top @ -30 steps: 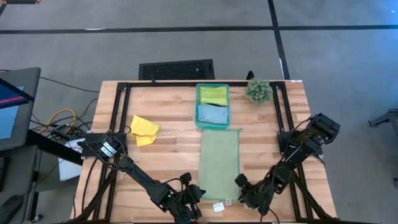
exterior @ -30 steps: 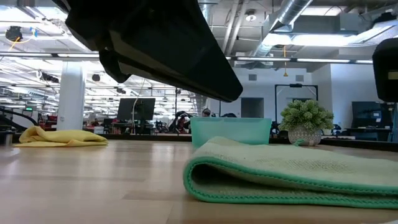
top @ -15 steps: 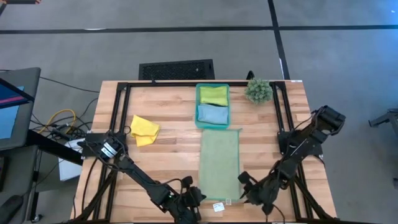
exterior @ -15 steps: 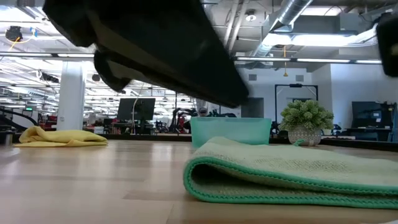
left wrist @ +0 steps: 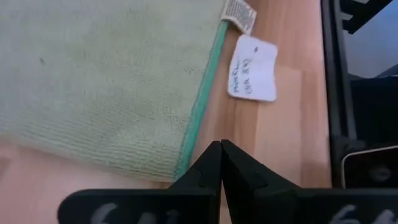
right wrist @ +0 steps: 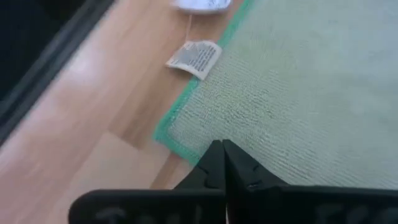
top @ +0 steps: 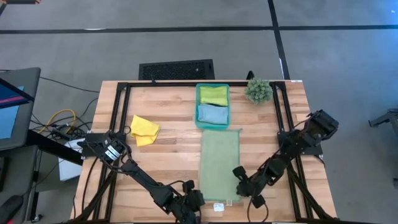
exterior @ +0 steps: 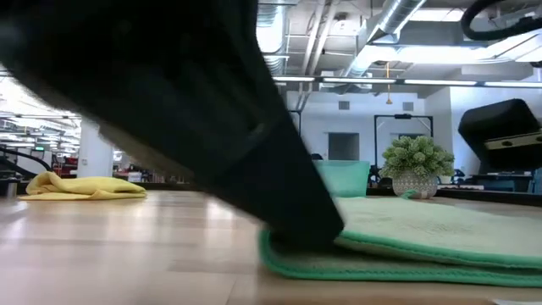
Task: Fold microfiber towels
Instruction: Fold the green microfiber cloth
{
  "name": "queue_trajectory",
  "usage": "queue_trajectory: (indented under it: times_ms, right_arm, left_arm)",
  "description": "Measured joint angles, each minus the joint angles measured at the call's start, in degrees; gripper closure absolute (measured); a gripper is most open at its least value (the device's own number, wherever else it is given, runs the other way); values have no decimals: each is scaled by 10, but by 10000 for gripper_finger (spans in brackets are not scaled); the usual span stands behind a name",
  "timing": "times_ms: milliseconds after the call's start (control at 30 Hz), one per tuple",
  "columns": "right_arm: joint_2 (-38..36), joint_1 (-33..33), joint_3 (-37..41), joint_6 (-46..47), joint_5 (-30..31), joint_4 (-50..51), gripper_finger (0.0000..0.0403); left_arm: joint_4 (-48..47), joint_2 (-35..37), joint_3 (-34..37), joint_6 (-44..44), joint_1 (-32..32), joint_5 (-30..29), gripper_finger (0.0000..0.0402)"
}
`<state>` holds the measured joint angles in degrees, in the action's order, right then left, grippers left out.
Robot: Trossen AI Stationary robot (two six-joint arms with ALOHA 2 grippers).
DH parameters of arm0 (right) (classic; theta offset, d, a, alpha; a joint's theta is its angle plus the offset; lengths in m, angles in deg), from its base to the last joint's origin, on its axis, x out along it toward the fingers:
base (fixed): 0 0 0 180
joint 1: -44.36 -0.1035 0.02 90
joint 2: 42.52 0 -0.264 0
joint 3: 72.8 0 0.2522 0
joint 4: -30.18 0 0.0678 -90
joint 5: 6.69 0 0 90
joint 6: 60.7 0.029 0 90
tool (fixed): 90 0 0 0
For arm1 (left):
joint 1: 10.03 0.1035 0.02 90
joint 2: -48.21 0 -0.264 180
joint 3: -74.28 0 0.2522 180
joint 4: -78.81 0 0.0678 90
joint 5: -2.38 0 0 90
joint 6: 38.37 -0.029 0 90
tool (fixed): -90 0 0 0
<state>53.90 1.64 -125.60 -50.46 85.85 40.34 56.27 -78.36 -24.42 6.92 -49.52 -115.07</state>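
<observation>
A pale green towel (top: 219, 162), folded into a long strip, lies flat on the wooden table below the teal bin (top: 198, 106). My left gripper (top: 194, 200) is shut at the strip's near left corner. My right gripper (top: 239, 179) is shut at the strip's right edge, close to the near right corner with the label (right wrist: 193, 59). A yellow towel (top: 144, 129) lies crumpled at the table's left. In the bin lie a lime green towel (top: 214, 95) and a light blue towel (top: 212, 114). My left gripper presses its shut fingertips (exterior: 322, 230) down on the towel's near left corner (left wrist: 181, 163), slanting down from the table's near left. Nothing is between the fingers. The folded edge (exterior: 279, 254) lies flattened on the table under them. My right gripper is shut at the towel's right edge (right wrist: 186, 152), just beside the near right corner, slanting down from the table's right. The fingers hide the place of contact, so one layer or several I cannot tell. The towel lies flat on the table.
A small spiky plant (top: 258, 90) stands at the far right beside the bin. A white paper tag (top: 217, 206) lies on the wood by the towel's near edge. Black frame rails run along the table's sides. Bare wood lies between the yellow towel and the strip.
My right gripper has gone a little toward the far edge, along the towel's right edge. My left gripper has tipped down onto the near left corner. The folded edge there, rounded before, is now pressed flat and nudged slightly sideways.
</observation>
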Motion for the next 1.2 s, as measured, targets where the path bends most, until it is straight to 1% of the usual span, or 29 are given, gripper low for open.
queue_trajectory:
  times_ms: [67,167,267,333,467,600,667,767,867,1000,1100,1200]
  right_arm:
    - [-23,-3,2,-2,2,10,393]
    - [-47,-5,0,-6,14,-2,380]
    - [-49,-8,0,-6,41,-2,368]
    - [-41,-6,0,-3,52,-6,365]
    - [-6,-2,1,-1,51,-23,366]
    - [24,-3,-1,3,49,-31,373]
    - [29,-3,-2,3,40,-33,376]
    - [19,-4,-2,0,28,-27,378]
    - [-10,-15,2,-7,27,-11,378]
    - [-39,-32,0,-17,34,-35,378]
    - [-27,-43,1,-17,35,-80,370]
    - [-7,-55,1,-21,35,-111,346]
  left_arm:
    - [0,-1,-15,-20,-3,-12,401]
    - [1,-1,-39,-61,-7,-37,402]
    - [3,-1,-53,-92,-10,-80,401]
    - [-5,-1,-50,-94,-9,-87,402]
    - [-48,-1,-32,-39,-3,-83,401]
    - [-49,-1,-2,15,1,-40,401]
    - [-58,-1,0,36,0,-23,401]
    - [-70,-1,0,55,-2,-20,401]
    - [-72,-1,-15,31,-7,-36,401]
    - [-67,-1,-46,-23,-11,-76,401]
    - [-66,-1,-62,-53,-10,-98,401]
    - [-68,-1,-63,-60,-7,-115,401]
